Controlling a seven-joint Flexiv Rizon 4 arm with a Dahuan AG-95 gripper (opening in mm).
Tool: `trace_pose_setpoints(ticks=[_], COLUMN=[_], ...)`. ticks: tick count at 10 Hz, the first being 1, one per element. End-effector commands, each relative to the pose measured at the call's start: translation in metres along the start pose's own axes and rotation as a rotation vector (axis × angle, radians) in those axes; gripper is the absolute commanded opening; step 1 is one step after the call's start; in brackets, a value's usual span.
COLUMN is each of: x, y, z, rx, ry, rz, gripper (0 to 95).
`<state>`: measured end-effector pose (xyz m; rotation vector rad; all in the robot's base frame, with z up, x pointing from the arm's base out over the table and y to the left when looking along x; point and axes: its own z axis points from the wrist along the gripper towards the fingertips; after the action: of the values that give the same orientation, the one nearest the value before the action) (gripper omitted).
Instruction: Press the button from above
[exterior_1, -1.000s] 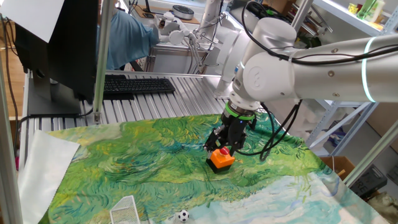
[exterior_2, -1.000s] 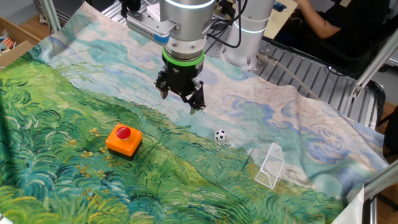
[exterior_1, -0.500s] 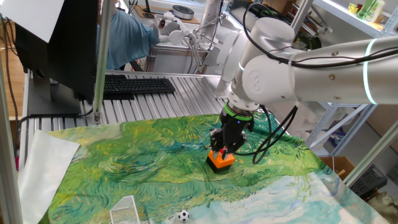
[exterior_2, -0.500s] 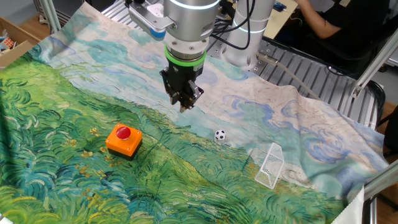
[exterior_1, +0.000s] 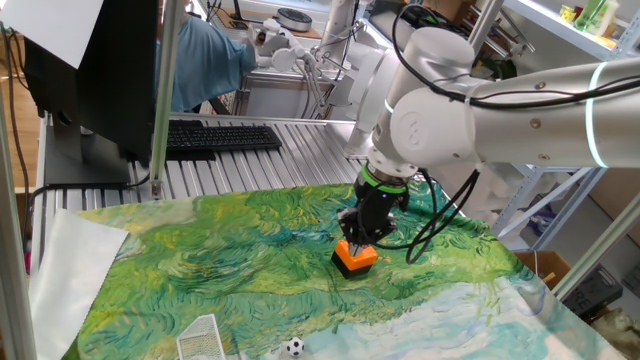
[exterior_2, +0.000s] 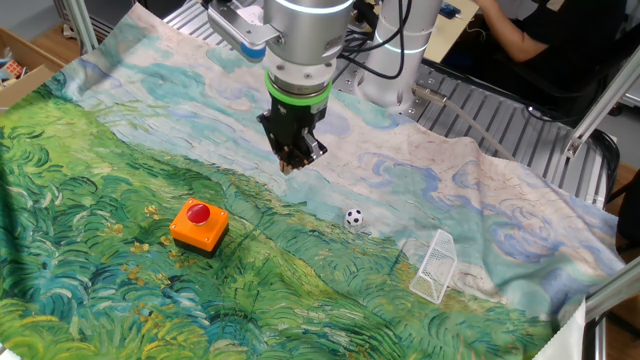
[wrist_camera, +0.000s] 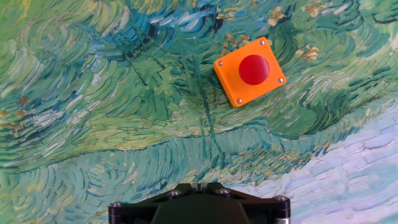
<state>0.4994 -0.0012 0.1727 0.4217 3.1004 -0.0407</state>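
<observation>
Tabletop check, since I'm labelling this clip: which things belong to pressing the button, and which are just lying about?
Belongs to the job:
button
pincer, fingertips together

Just lying about:
toy football
little goal net
painted cloth
keyboard

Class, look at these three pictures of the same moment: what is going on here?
A single robot arm is working over a table covered with a painted green and blue cloth. Its gripper, fingers shut together, hangs in the air above the cloth and touches nothing. The button, an orange box with a red cap, sits untouched on the cloth, off to one side of the gripper, not under it. A small toy ball and a little white goal lie farther along the cloth.
</observation>
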Motion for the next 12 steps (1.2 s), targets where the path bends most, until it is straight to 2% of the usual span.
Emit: trace_pose_setpoints(ticks=[1,5,7,9,12], x=[-0.002,-0.029,-0.041,-0.047,-0.059], y=[0.0,-0.002,-0.014,-0.028,-0.035], z=[-0.002,-0.012,-0.01,-0.004,-0.009], rx=[0.0,-0.003,-0.005,-0.008,-0.009], ry=[0.006,0.017,0.017,0.017,0.025], rz=[-0.003,-0.015,-0.045,-0.077,-0.089], gripper=[0.0,0.0,0.0,0.0,0.0])
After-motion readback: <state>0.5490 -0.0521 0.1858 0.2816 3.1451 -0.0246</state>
